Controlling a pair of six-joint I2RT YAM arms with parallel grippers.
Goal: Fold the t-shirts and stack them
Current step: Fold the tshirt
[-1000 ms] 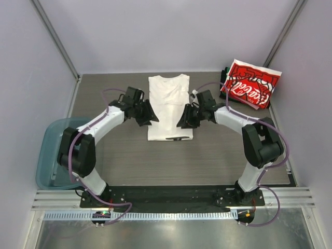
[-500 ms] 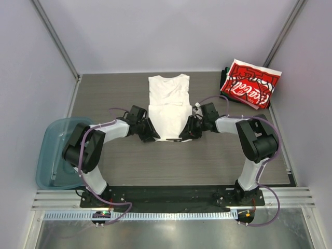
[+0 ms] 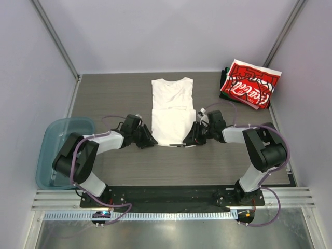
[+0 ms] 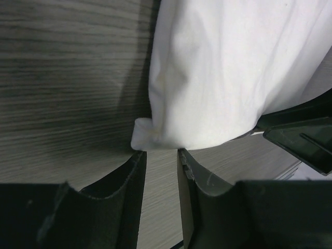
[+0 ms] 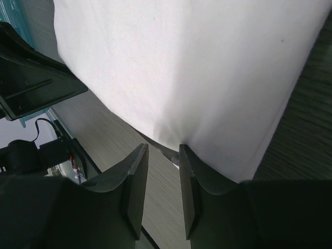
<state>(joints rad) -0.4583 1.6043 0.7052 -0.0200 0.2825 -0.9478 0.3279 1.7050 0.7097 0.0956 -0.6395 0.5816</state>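
The plain white t-shirt (image 3: 171, 111) lies flat in the middle of the table, sleeves tucked in and a crease across its middle. My left gripper (image 3: 150, 141) is low at its near left corner. In the left wrist view the jaws (image 4: 161, 151) stand slightly open with only table between them, and the cloth corner (image 4: 148, 136) sits just past the fingertips. My right gripper (image 3: 191, 140) is at the near right corner, also open (image 5: 163, 148), its tips at the hem of the t-shirt (image 5: 181, 67). A folded stack with a red t-shirt (image 3: 250, 85) on top sits at the far right.
A teal plastic bin (image 3: 52, 150) hangs off the table's left edge beside the left arm. Grey walls close in the table on three sides. Each wrist view shows the other gripper across the shirt, the right one (image 4: 306, 135) and the left one (image 5: 31, 88).
Both grippers have come down and toward the near edge, from beside the shirt's middle to its near corners. The white shirt has shifted a little nearer and to the right.
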